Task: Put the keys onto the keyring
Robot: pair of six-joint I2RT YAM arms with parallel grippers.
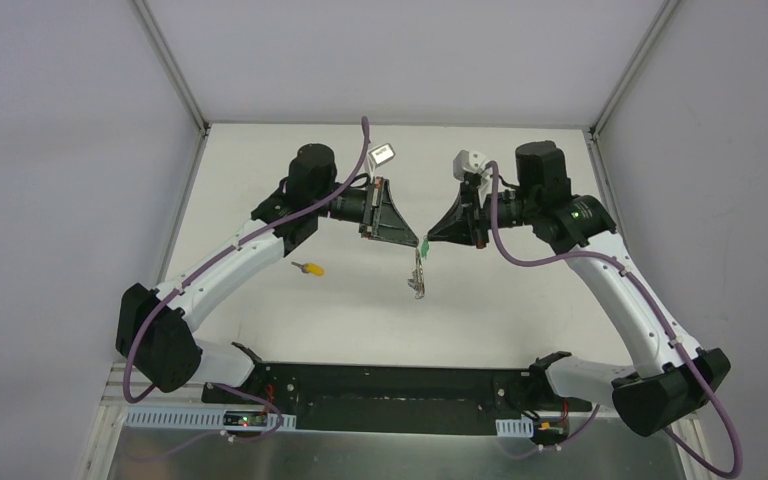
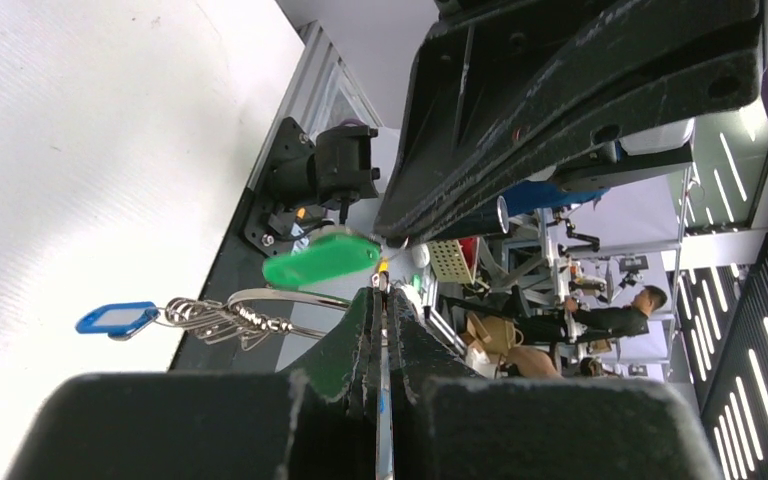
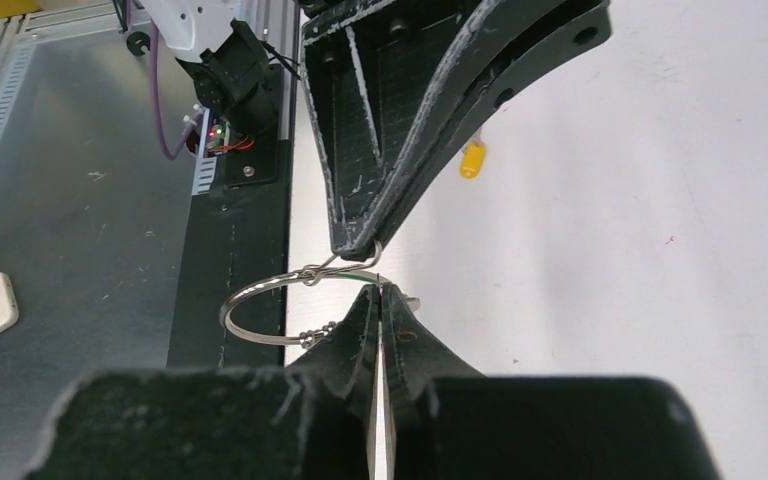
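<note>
Clamping left gripper (image 2: 381,296) on keyring (image 2: 282,294), right gripper (image 3: 378,292) on green key (image 2: 322,260), I read yellow key (image 1: 310,268) nearer left arm (image 1: 228,257).

Left pincer (image 2: 381,300), right pincer (image 3: 377,295) clamped

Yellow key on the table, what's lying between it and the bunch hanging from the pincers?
Nothing. In the top view, the stretch of table between the yellow key and the hanging keyring is bare white surface.
</note>
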